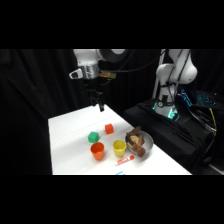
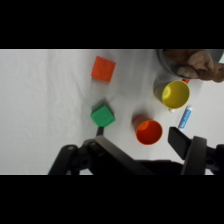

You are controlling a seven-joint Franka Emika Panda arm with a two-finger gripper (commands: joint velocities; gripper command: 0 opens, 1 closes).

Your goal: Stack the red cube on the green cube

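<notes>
The red cube (image 1: 109, 129) (image 2: 103, 69) sits on the white table, apart from the green cube (image 1: 93, 137) (image 2: 102, 115), which lies a short way to its front left in the side view. My gripper (image 1: 100, 105) (image 2: 141, 137) hangs high over the far part of the table, well above and behind both cubes. It is open and holds nothing. In the wrist view the green cube lies just beyond the left finger (image 2: 99, 131), and the red cube lies farther off.
An orange-red cup (image 1: 97, 151) (image 2: 148, 131) and a yellow cup (image 1: 119, 148) (image 2: 174, 94) stand in front of the cubes. A metal bowl (image 1: 145, 145) (image 2: 164, 64) with brown items sits at the right. A red-capped marker (image 1: 125, 160) (image 2: 185, 117) lies near the front edge.
</notes>
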